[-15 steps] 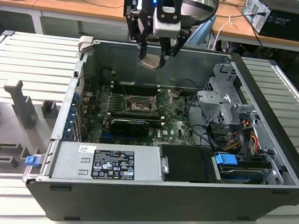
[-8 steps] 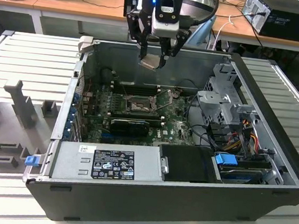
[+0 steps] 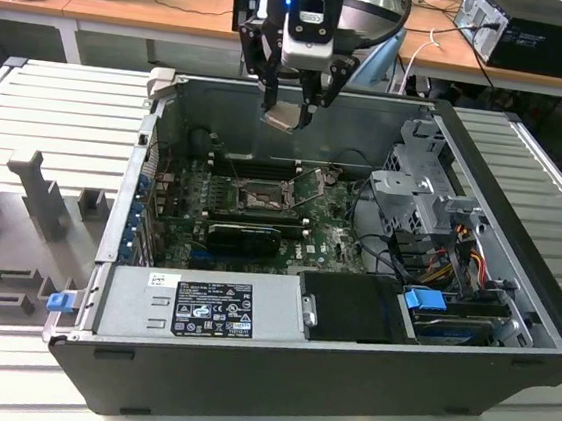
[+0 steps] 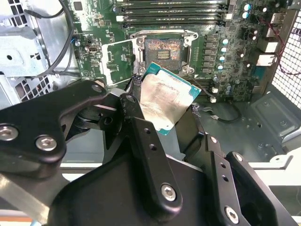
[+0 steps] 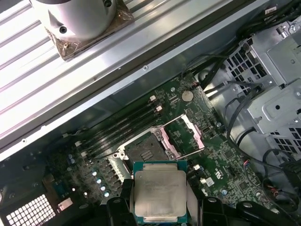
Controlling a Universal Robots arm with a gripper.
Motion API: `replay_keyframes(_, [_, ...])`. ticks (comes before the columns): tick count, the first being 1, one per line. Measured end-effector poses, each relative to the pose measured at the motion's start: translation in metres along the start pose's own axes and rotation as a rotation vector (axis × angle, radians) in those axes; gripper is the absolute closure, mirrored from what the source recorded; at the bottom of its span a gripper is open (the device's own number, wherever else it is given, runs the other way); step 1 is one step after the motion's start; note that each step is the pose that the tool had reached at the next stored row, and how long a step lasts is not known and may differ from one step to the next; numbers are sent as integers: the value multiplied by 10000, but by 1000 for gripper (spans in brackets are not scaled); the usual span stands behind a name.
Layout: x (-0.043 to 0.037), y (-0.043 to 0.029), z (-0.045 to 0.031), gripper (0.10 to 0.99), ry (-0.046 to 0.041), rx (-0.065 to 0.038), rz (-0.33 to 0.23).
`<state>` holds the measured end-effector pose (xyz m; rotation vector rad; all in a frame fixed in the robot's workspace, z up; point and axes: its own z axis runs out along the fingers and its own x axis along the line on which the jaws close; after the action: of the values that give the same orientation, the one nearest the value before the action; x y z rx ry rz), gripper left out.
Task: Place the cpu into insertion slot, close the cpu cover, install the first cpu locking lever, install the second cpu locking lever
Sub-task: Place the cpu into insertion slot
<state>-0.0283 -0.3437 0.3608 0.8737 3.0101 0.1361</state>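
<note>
In the exterior view my gripper (image 3: 287,114) hangs above the open computer case, shut on the cpu (image 3: 281,120), a thin pale square chip held tilted by its edges. The insertion slot (image 3: 260,199) lies below and nearer the camera on the green motherboard, its dark centre bare. The cpu cover (image 3: 309,187) stands swung open at the slot's side. Both wrist views show the cpu (image 4: 164,101) (image 5: 160,195) between black fingers (image 4: 136,122) (image 5: 126,200). Beyond it are the open slot (image 4: 163,51) (image 5: 143,153) and the raised cover (image 4: 117,60) (image 5: 181,138).
The case walls (image 3: 303,97) ring the motherboard. A grey power supply (image 3: 200,308) fills the near side. A metal drive cage (image 3: 424,190) with loose cables stands at the exterior view's right. Long memory slots (image 4: 171,12) and a black card (image 3: 243,237) flank the socket.
</note>
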Motion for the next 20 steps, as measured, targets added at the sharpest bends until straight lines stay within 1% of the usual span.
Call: replay_keyframes(20, [0, 0, 1, 553, -78, -19, 930])
